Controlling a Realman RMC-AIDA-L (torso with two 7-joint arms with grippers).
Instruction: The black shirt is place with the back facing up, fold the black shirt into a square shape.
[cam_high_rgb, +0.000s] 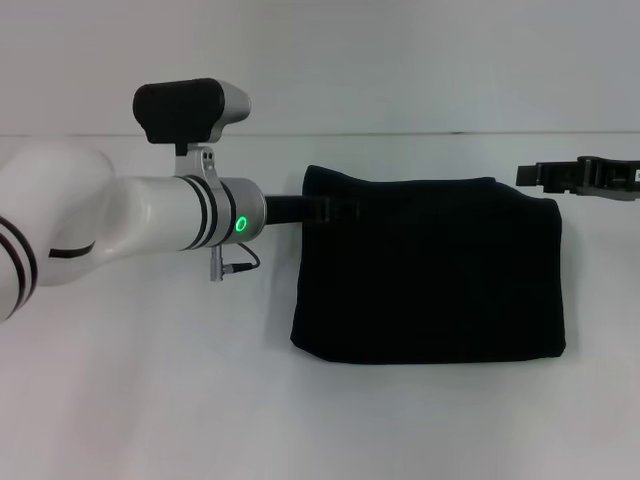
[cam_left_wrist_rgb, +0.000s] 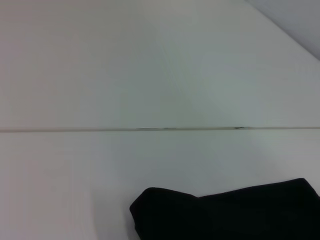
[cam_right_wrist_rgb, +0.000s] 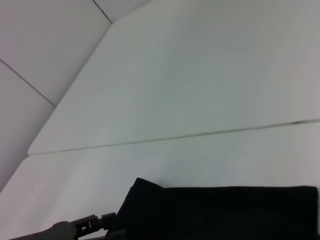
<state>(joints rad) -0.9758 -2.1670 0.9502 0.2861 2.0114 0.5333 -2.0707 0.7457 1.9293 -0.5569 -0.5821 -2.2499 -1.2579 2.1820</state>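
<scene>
The black shirt (cam_high_rgb: 430, 270) lies on the white table (cam_high_rgb: 150, 400) a little right of centre, already folded into a thick, nearly square block with no lettering showing on the side that faces up. Its near edge runs fairly straight, slightly rounded at both corners, its right edge drops almost plumb, and its far edge runs level except at the far left corner, which humps up a little. From the left, the white left arm (cam_high_rgb: 110, 225) reaches in low across the table, and the left gripper (cam_high_rgb: 330, 210) sits at the shirt's far left corner, dark against the dark cloth, so I cannot tell whether it is spread, narrowed or pinching the fabric. The right gripper (cam_high_rgb: 585, 178) hangs just beyond the shirt's far right corner, apart from the cloth and holding nothing; how wide it stands I cannot make out either. There is plenty of bare table in front of the shirt and to its left under the arm, and a narrower strip on its right. The left wrist view shows the shirt's far left corner (cam_left_wrist_rgb: 150, 205) and open table beyond it up to a thin seam (cam_left_wrist_rgb: 160, 129), and the right wrist view shows the far edge of the cloth (cam_right_wrist_rgb: 225, 205) with the left gripper's tip (cam_right_wrist_rgb: 92, 225) at its corner.
</scene>
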